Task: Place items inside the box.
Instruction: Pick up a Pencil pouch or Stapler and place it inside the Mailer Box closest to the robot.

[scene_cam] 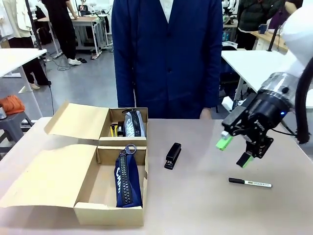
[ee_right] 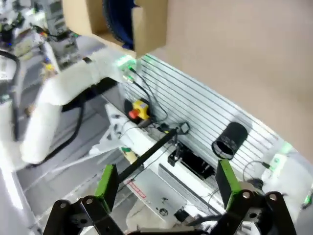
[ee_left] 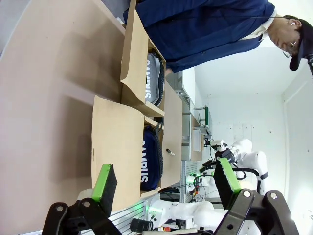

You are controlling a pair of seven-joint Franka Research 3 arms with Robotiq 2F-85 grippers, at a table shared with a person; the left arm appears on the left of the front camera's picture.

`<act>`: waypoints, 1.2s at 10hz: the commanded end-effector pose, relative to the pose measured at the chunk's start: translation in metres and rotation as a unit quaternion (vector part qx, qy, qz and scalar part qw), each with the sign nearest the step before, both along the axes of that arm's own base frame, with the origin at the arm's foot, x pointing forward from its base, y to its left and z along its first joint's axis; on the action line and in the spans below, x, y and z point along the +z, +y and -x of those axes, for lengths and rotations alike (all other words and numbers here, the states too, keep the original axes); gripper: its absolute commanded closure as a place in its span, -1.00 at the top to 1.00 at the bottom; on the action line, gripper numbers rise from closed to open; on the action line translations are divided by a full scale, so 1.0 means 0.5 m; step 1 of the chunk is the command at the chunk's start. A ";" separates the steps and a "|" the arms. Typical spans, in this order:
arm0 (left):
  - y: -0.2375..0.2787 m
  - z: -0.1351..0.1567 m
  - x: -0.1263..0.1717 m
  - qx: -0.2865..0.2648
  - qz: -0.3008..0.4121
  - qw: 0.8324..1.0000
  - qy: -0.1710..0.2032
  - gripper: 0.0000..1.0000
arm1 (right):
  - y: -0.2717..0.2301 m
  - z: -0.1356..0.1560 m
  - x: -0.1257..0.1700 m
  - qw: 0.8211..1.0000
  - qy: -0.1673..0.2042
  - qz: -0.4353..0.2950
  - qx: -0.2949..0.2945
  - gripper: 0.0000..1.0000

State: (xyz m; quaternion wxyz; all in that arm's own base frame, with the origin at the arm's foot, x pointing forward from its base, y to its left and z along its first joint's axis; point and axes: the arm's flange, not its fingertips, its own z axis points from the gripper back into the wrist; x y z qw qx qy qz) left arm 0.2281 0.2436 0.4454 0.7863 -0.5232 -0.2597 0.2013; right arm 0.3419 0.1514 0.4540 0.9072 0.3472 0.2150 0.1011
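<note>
- The table [scene_cam: 205,205] was tan and wide. A person [scene_cam: 166,49] in a dark blue coat stood at its far side, at 12 o'clock.
- The box [scene_cam: 110,214] sat on the table at 9 o'clock from the middle. Both of its flaps lay open, folded out toward 9 o'clock. Its small part was at the 12 o'clock end and its big part was at the 6 o'clock end.
- The right gripper [scene_cam: 234,151] hung in the air over the table at 3 o'clock. Its two green pads were apart and nothing was between them.
- The left gripper [ee_left: 165,178] showed in the left wrist view. Its pads were wide apart too, and it held nothing.
- The navy pouch [scene_cam: 128,183] lay inside the big part of the box, along the 3 o'clock wall.
- The grey pouch [scene_cam: 132,122] lay inside the small part of the box.
- The black stapler [scene_cam: 172,155] sat on the bare table, just at 3 o'clock from the box and not touching it.
- The black marker pen [scene_cam: 250,183] lay flat on the table at 4 o'clock, under the right gripper and apart from it.
- The yellow utility knife [scene_cam: 114,129] was in the small part, at 9 o'clock from the grey pouch.
</note>
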 end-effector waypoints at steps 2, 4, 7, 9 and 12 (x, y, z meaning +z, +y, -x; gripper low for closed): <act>-0.001 0.001 0.003 -0.002 0.002 1.000 -0.013 1.00 | 0.177 -0.030 0.021 0.979 0.025 0.201 -0.036 1.00; -0.001 0.001 0.003 -0.002 0.002 1.000 -0.013 1.00 | 0.314 -0.045 0.034 0.951 0.025 0.308 -0.022 1.00; -0.001 0.001 0.003 -0.002 0.002 1.000 -0.013 1.00 | 0.483 -0.083 -0.026 0.919 0.019 0.392 -0.034 1.00; -0.001 0.001 0.003 -0.002 0.002 1.000 -0.013 1.00 | 0.526 -0.137 -0.090 0.924 0.006 0.373 -0.082 1.00; -0.001 0.001 0.003 -0.002 0.002 1.000 -0.013 1.00 | 0.435 -0.035 0.002 0.948 0.097 0.239 0.185 1.00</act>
